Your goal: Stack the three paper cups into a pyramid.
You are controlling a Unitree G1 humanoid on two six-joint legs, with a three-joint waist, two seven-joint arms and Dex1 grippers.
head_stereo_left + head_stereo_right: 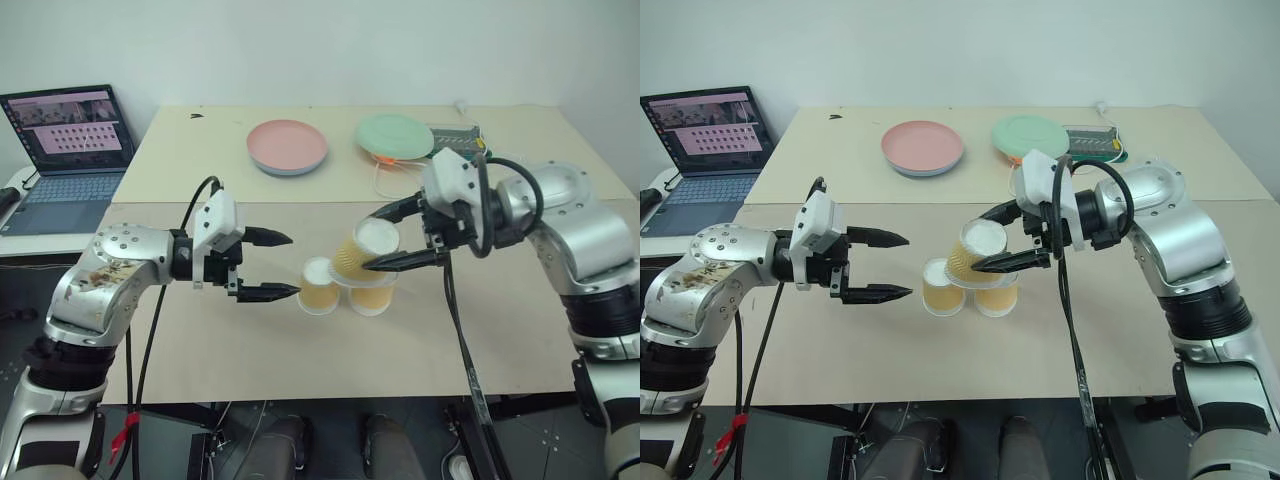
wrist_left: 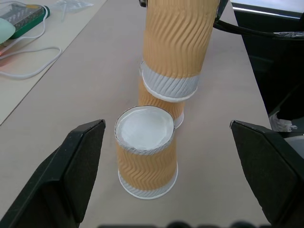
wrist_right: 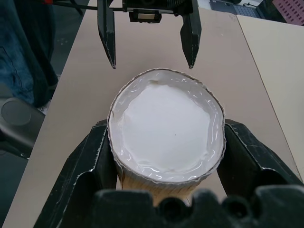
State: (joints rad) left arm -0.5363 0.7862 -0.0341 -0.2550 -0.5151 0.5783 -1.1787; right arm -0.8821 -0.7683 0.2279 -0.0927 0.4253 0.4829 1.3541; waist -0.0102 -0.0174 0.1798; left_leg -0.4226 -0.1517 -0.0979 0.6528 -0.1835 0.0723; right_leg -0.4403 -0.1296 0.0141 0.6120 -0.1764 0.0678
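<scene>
Three cups: two on the table (image 1: 200, 330), one (image 1: 319, 287) at 9 o'clock of the other (image 1: 372, 296), the third (image 1: 362, 251) above. Two plates, pink (image 1: 287, 146) and green (image 1: 394, 136). One laptop (image 1: 68, 160).

We see our left pincer (image 2: 178, 183) with its two black fingers (image 2: 71, 175) spread wide apart, one on either side of the nearest paper cup (image 2: 146, 153). That cup stands upside down on the beige desk (image 2: 61, 104), white base up, touching neither finger. Just behind it stands a second upturned cup (image 2: 178, 110), mostly hidden. A third cup (image 2: 176, 45) hangs tilted above that one, its white rim low over it. A white cable (image 2: 33, 66) loops across the desk, near a green object (image 2: 26, 16) at the far edge.
</scene>
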